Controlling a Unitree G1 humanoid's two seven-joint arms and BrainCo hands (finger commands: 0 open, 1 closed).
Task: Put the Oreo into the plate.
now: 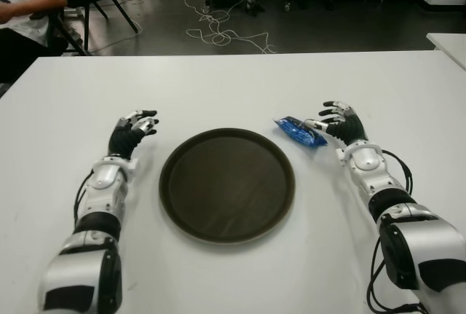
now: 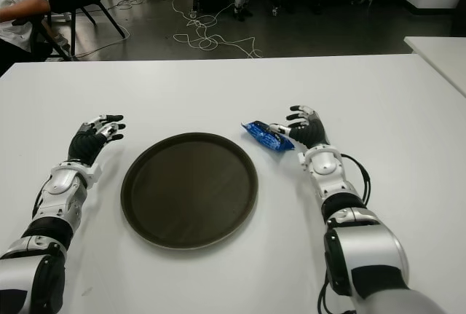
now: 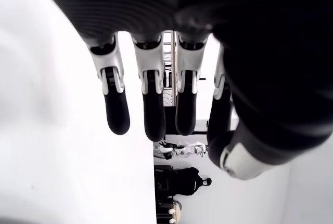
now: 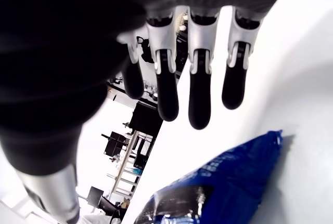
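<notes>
Plate [image 1: 227,194] holds nothing; Oreo pack [image 1: 299,131] lies on table [image 1: 218,81] just beside its rim. Right hand [image 1: 339,123] fingers spread beside pack, left hand [image 1: 133,131] fingers spread, holding nothing.

The round dark brown plastic plate [image 1: 227,194] sat on the white table [image 1: 233,81], away from its edges. The blue foil Oreo packet [image 1: 299,131] lay on the table at the plate's two o'clock, just beside the rim. The right hand [image 1: 341,122] was at the packet's three o'clock, close against it. The left hand [image 1: 132,131] was at the plate's ten o'clock, apart from the rim.
</notes>
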